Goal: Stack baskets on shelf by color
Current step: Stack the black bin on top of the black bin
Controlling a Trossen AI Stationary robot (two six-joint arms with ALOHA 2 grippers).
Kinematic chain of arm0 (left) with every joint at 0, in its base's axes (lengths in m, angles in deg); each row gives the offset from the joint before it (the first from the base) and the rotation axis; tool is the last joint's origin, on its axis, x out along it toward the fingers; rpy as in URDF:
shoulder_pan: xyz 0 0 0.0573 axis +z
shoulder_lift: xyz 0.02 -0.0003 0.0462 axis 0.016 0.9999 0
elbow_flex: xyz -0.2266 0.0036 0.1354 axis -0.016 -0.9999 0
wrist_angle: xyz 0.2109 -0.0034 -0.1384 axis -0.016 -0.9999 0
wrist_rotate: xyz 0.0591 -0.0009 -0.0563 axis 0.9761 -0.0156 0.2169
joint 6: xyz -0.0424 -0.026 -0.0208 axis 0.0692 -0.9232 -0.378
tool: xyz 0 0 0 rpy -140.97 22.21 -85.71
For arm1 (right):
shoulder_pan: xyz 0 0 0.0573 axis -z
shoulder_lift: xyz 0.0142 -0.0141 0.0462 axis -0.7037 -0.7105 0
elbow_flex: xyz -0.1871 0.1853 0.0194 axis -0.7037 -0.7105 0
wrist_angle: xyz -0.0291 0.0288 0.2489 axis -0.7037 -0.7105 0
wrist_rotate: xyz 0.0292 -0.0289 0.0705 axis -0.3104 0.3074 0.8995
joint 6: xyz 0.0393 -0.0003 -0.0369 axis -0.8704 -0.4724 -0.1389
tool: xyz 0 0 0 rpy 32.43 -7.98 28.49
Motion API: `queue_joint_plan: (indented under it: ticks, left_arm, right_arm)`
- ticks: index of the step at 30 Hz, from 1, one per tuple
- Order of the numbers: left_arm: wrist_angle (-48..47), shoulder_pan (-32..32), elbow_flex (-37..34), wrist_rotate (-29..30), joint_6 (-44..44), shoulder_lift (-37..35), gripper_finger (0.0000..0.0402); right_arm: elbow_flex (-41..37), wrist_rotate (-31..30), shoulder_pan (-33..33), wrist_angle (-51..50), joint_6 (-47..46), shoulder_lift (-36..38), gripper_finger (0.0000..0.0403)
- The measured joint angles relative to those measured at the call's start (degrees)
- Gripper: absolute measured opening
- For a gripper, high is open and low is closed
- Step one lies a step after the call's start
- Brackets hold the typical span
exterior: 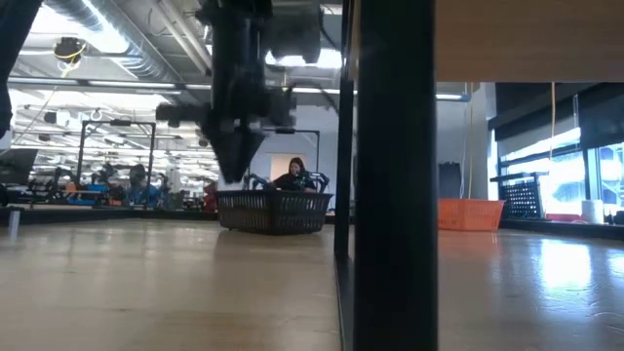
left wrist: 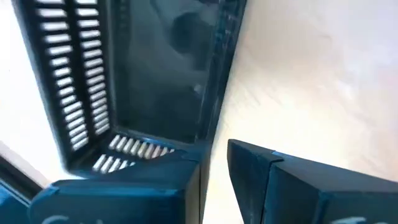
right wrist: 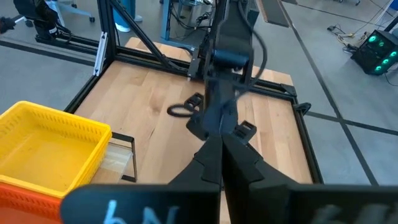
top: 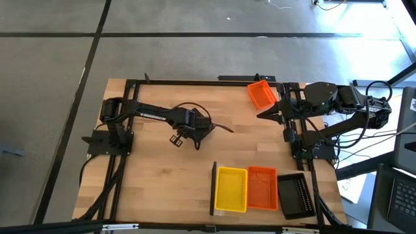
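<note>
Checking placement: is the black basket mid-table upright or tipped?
Upright: the black basket sits flat on the tabletop, rim level, open side up, in the low view.

Bright overhead light, window glare at right in low view, left wrist view blurry w/ washed-out table (left wrist: 323,74)

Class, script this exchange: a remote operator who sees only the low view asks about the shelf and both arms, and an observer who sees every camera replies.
Operator: What sits on the pale wooden shelf?
Observer: Side by side, a yellow plastic mesh basket, an orange shelf basket and a black shelf basket.
Operator: Is the left end effector gripping the black mesh basket on the table?
Observer: No, its fingers stand apart at the rim.
Operator: And the right arm?
Observer: The right end effector is shut, near a lone orange basket.
</note>
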Motion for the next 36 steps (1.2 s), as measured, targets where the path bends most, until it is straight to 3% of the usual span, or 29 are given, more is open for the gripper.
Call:
queue_joint_plan:
  ticks: [9, 18, 29, 36]
  left_arm:
    - [-5.89, 0.32, 8.29, -4.85, -10.46, -5.67, 0.0047]
    - [-1.91, 2.21, 9.44, -4.26, -24.46, -19.36, 0.0047]
    - [0.65, 2.62, 9.53, -3.73, -37.81, -32.61, 0.0047]
    - [-0.41, 1.51, 9.24, -3.83, -40.58, -37.36, 0.0047]
  right_arm:
    - [0.00, -0.04, 0.00, -0.12, -0.28, 0.04, 0.0000]
    - [0.01, -4.47, 2.21, -0.08, -5.71, -1.25, 0.0000]
    - [0.00, -3.17, 11.80, 1.72, -27.19, -15.02, 0.0000]
    - [0.00, 0.86, 15.64, 2.44, -31.45, -23.31, 0.0001]
